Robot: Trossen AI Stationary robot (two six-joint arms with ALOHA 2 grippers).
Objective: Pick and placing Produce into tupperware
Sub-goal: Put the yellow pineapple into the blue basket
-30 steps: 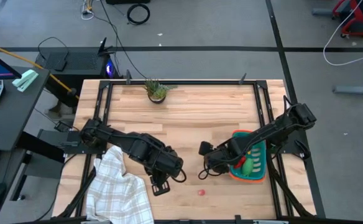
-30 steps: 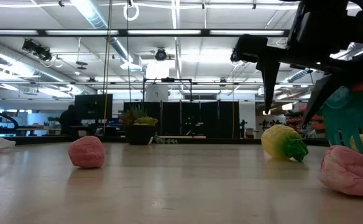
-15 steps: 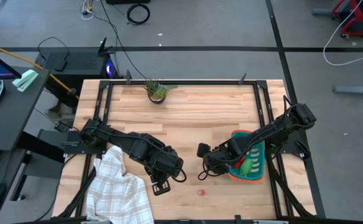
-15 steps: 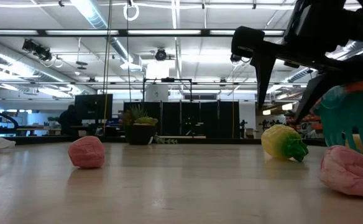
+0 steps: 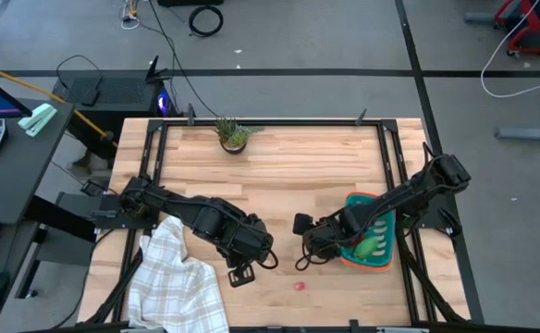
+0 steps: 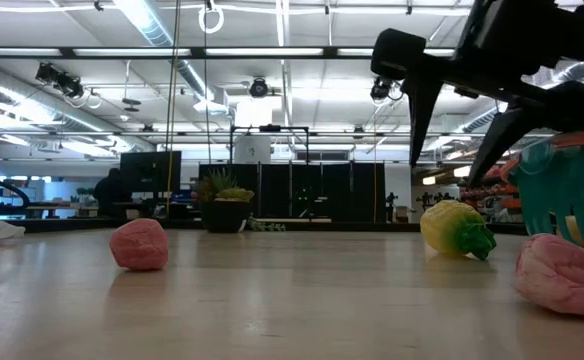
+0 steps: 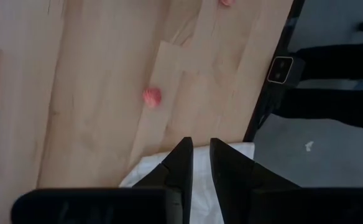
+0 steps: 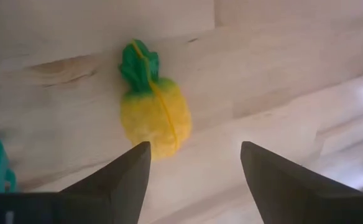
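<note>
A yellow toy pineapple with a green leafy top lies on its side on the wood and also shows in the low view (image 6: 457, 228). My right gripper (image 8: 197, 155) hangs open just above it, one finger on each side, touching nothing. The teal tub with an orange rim (image 5: 386, 242) stands on the table's right side with a green vegetable (image 5: 367, 248) inside. Small red fruits lie on the wood (image 5: 299, 286) (image 6: 139, 243) (image 6: 567, 275). My left gripper (image 7: 200, 155) is slightly open, high above the table beside the white checked cloth (image 5: 177, 277). The banana is out of view.
A small potted plant (image 5: 233, 135) stands near the far edge. The checked cloth covers the near left corner. Black frame rails (image 5: 395, 166) run along the table's sides. Bare wood lies in the middle between the two arms.
My right gripper has shifted a little toward the table's left edge and risen slightly, staying open over the yellow toy pineapple. The pineapple and the red fruits have stayed where they were.
</note>
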